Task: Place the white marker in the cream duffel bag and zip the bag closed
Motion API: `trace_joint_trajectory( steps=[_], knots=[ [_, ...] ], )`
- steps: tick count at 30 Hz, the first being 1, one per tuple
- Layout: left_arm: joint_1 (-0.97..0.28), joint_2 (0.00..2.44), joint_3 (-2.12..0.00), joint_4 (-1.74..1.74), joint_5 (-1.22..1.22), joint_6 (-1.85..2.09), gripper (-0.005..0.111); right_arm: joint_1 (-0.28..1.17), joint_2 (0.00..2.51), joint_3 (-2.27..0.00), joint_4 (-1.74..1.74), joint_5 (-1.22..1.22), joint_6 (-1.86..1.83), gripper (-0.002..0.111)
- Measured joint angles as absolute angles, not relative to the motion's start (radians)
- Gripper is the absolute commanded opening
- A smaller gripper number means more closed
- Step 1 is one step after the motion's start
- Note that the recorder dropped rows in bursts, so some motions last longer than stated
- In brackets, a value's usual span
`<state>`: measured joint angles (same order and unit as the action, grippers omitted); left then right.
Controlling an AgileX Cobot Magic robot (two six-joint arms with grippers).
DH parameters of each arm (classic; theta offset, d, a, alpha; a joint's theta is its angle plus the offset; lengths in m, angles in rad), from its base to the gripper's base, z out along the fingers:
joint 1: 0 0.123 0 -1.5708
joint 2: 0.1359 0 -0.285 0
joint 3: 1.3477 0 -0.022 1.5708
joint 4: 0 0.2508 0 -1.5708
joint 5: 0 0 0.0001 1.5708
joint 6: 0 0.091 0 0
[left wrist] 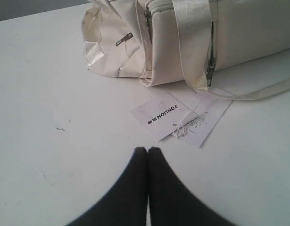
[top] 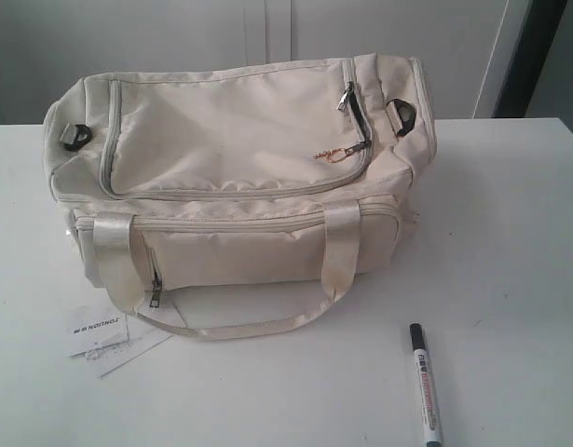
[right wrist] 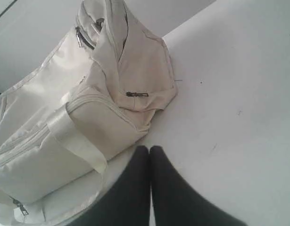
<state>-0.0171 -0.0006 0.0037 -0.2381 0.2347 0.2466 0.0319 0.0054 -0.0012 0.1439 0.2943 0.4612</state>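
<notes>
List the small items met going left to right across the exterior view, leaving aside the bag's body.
White paper tag with black print → small gold metal clasp on the cream fabric duffel bag → slim white marker with black cap.

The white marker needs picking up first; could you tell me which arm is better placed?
Probably the right. The white marker lies at the right of the exterior view, the right arm's side; the left gripper hangs shut by the paper tag, near the cream duffel bag's left end.
</notes>
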Motion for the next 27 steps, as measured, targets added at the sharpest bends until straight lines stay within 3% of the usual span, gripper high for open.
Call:
trace_joint_trajectory(
  steps=[6,13,20,27],
  knots=[
    [-0.017,-0.001,0.004,-0.257,0.213,0.244,0.000,0.032,0.005,-0.001,0.137,0.082,0.397,0.000],
    [-0.017,-0.001,0.004,-0.597,0.053,0.118,0.000,0.032,0.005,-0.012,0.141,-0.183,0.357,0.000],
    [-0.017,-0.001,0.004,-0.736,-0.012,0.022,0.000,0.032,0.111,-0.206,0.141,-0.211,0.173,0.000],
    [-0.017,-0.001,0.004,-0.740,-0.016,0.000,0.000,0.032,0.373,-0.447,0.141,-0.132,0.041,0.000]
  ],
)
